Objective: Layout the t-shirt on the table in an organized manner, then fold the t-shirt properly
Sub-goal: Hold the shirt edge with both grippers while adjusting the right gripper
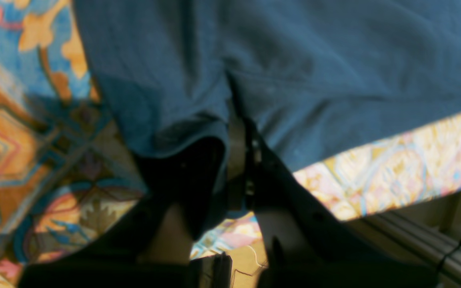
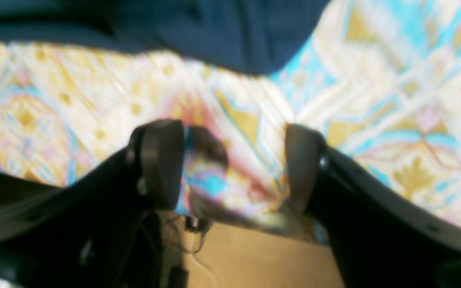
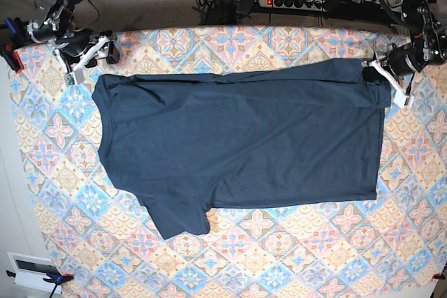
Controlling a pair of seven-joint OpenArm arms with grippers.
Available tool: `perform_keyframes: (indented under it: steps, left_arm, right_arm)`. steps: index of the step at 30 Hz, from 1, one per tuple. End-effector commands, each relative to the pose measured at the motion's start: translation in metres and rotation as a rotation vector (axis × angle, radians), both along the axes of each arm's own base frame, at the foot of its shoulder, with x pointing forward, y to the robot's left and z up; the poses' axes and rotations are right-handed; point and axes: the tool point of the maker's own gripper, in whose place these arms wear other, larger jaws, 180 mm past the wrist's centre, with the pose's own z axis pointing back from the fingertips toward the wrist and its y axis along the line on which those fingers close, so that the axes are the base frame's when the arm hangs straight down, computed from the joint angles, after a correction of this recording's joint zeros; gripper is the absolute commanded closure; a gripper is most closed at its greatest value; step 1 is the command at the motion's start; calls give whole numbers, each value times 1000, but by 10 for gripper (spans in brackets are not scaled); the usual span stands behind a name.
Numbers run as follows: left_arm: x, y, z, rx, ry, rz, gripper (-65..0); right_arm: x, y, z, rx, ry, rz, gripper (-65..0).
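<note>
Your left claw (image 1: 236, 160) is pinching the t-shirt (image 3: 237, 137) hem at the desk (image 3: 293, 256) edge, while your right claw (image 2: 230, 164) hangs spread and empty. Pull unevenly and the flattened shirt may wrinkle.

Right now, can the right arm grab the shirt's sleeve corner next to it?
Probably yes: the right end effector is open just off the t-shirt shoulder, nothing between them.
</note>
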Motion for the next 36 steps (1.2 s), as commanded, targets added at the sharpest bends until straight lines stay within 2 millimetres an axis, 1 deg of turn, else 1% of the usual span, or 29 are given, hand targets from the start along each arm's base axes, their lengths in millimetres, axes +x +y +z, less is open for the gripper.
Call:
perform_keyframes:
  steps: [1,2,3,9,13,16,18,20,23,26,27,29,32,36]
  left_arm:
    - [6,4,10,10,-29,-5,0]
    - [6,4,9,8,-27,-3,0]
    - [6,4,9,8,-27,-3,0]
    - [5,7,9,17,-25,-3,0]
    - [6,7,9,19,-26,-4,0]
    - [5,6,8,14,-26,-2,0]
    - [6,6,8,14,-27,-2,0]
    - [5,5,8,14,-26,-1,0]
    - [5,5,8,14,-26,-1,0]
    - [6,6,8,14,-27,0,0]
    - [6,6,8,14,-27,0,0]
    - [6,6,8,14,-27,0,0]
    - [5,6,8,14,-25,0,0]
    - [4,7,7,20,-22,-2,0]
  right_arm:
    - [27,-4,15,-8,-77,0,-389]
    - [34,-4,16,-1,-91,-4,-389]
    - [37,-3,15,7,-92,-8,-389]
    - [38,-3,10,24,-81,-18,-389]
    - [56,-3,19,26,-123,-17,-389]
    - [53,-2,12,41,-104,-25,-380]
    - [51,-2,7,52,-88,-30,-345]
    - [51,-2,4,61,-81,-35,-284]
    - [57,-1,6,65,-93,-36,-166]
    - [56,-2,6,65,-92,-38,-11]
    - [56,-2,7,62,-93,-36,0]
    - [56,-2,8,60,-93,-36,-7]
    - [59,-1,15,112,-132,-58,-6]
    - [35,7,11,198,-125,-79,-6]
